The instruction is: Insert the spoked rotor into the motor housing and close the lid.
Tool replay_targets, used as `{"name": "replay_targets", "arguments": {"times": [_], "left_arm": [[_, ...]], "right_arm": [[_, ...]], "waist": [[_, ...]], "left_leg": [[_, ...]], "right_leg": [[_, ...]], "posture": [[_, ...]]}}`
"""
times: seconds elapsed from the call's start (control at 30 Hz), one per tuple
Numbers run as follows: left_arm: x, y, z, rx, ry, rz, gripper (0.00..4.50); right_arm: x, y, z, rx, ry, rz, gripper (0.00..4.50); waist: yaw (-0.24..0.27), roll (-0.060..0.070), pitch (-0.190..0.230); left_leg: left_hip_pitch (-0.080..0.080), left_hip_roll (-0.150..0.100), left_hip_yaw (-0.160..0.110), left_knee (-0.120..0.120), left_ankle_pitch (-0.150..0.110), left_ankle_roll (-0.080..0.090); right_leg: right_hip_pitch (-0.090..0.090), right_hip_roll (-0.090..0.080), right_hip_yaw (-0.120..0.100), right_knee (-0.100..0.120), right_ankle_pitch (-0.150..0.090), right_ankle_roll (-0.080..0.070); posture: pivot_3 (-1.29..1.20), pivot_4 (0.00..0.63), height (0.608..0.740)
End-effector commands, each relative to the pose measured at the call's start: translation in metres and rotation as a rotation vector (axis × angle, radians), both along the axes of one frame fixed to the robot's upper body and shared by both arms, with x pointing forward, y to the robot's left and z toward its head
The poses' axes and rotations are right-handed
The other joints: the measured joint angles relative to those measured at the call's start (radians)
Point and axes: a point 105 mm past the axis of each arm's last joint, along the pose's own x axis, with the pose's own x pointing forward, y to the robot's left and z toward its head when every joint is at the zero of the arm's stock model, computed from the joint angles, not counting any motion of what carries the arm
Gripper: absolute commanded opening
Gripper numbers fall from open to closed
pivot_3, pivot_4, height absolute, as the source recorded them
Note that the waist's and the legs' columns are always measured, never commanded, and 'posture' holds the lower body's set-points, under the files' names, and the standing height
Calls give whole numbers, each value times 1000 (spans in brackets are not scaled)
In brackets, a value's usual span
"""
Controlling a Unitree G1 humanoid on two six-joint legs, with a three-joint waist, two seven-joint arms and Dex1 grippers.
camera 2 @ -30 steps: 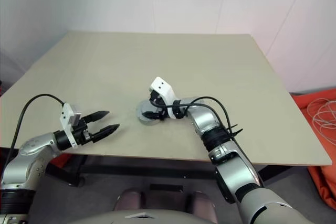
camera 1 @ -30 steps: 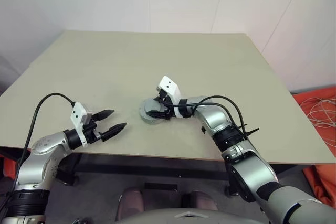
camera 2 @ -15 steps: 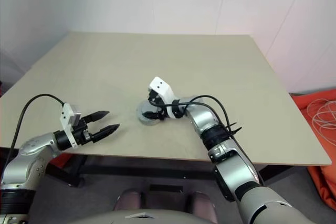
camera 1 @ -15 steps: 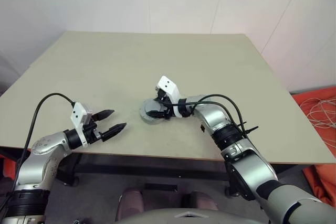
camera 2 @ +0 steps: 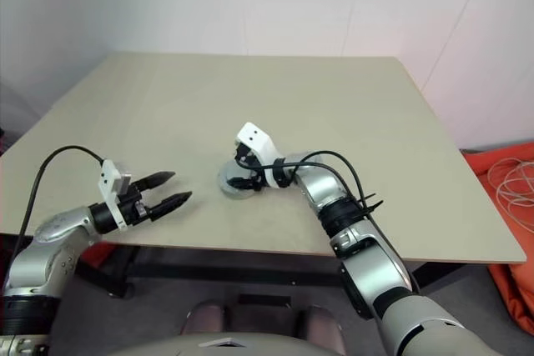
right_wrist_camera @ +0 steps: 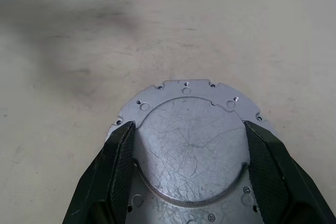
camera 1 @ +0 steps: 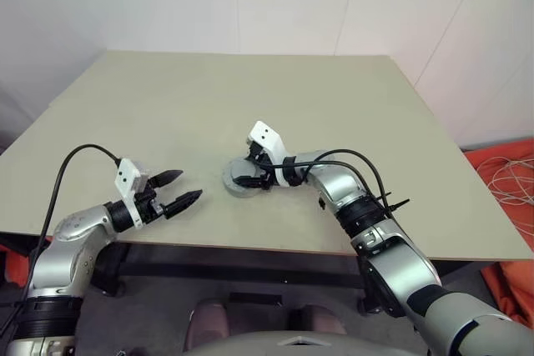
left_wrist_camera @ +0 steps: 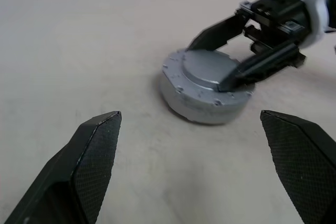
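Surface: one table (camera 1: 334,97), pale beige top, plain and matt, standing against white wall panels (camera 1: 292,2). Orange fabric with a coil of pale cord (camera 1: 509,174) lies on the floor off the table's far right side.

Right gripper (camera 1: 253,171): arm bent at the elbow and reaching across the table toward the left, wrist tilted downward, white camera block on top. Its two black fingers (right_wrist_camera: 118,171) stand spread wide and bracket the raised round centre of the lid (right_wrist_camera: 191,150), one finger at each side, their inner faces at or against its edge. Whether they press on it cannot be told.

Lid: light grey metal disc, plain face up, finely scratched, with a stepped flange carrying small holes and screws around its edge. It sits flat on top of the motor housing (left_wrist_camera: 197,106), directly beneath and between the right gripper's fingers.

Motor housing: shallow round silver can, resting on the table, its interior covered by the lid.

Left gripper (camera 1: 177,190): forearm low over the near left part of the table, pointing toward the housing, which lies ahead of it and well apart. Fingers fully spread, holding nothing.
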Motion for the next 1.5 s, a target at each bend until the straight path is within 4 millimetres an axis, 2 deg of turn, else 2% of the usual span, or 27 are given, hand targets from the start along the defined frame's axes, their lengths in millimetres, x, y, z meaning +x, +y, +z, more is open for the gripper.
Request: {"name": "replay_targets", "arguments": {"times": [0.03, 0.07, 0.17, 0.37, 0.53, 0.57, 0.73, 0.9, 1.33, 1.47, 1.5], "left_arm": [[11, -1, 11, -9, -19, 25, 4500], [13, -2, 14, -16, -26, 22, 4500], [19, -5, 19, -20, -48, 16, 3910], [39, -28, 26, -14, -88, -26, 1901], [61, -47, 13, 59, -56, -28, 180], [65, -50, 10, 74, -45, -30, 0], [71, -70, -8, 140, 26, -79, 0], [68, -76, -28, 206, 109, -90, 0], [67, -80, -28, 217, 136, -76, 0], [67, -81, -27, 212, 133, -76, 0], [68, -81, -27, 211, 130, -76, 0]], "right_arm": [[1, -7, -10, -47, 22, -18, 3087], [1, -7, -10, -47, 22, -17, 3087], [1, -6, -10, -46, 22, -17, 3087], [1, -5, -9, -43, 20, -11, 3087], [0, -4, -8, -40, 18, -11, 3087], [0, -4, -8, -39, 18, -10, 3087], [-1, -4, -8, -38, 22, -9, 3087], [-1, -3, -8, -37, 22, -13, 3087], [1, -2, -3, -30, -6, -8, 3087], [2, -3, 3, -27, -10, -6, 4433], [2, -4, 3, -25, -7, -9, 4476]], "waist": [[0, 0, 0], [0, 0, 0], [0, 0, 0], [1, 0, 0], [1, 0, 0], [0, 0, 0], [0, 0, 0], [0, 1, -1], [0, 2, -1], [1, 2, -1], [1, 2, -1]], "left_leg": [[0, 0, 0, 0, 0, 0], [0, 0, 0, 0, 0, 0], [0, 0, 0, 0, 0, 0], [0, 0, 0, 0, 0, 0], [0, 0, 0, 0, 0, 0], [0, 0, 0, -1, 0, 0], [0, 0, 0, -1, 0, 0], [0, 0, 0, -2, 0, 0], [1, -1, 0, -2, 0, 0], [1, -1, 0, -2, 0, 0], [0, -1, 0, -2, 0, 0]], "right_leg": [[0, 0, 0, 0, 0, 0], [0, 0, 0, 0, 0, 0], [0, 0, 0, 0, 0, 0], [0, 0, 0, 0, 0, 0], [0, 0, 0, 0, 0, 0], [0, 0, 0, 0, 0, 0], [0, 0, 0, -1, 0, 0], [0, 0, 0, -1, 0, 0], [1, -3, 0, -2, 0, 0], [1, -3, 0, -2, 0, 1], [1, -3, 0, -2, 0, 1]], "posture": [[0, 0, 740], [0, 0, 740], [0, 0, 740], [0, 0, 740], [0, 0, 740], [0, 0, 740], [0, 0, 740], [0, 0, 740], [0, 0, 740], [0, 0, 740], [0, 0, 740]]}}
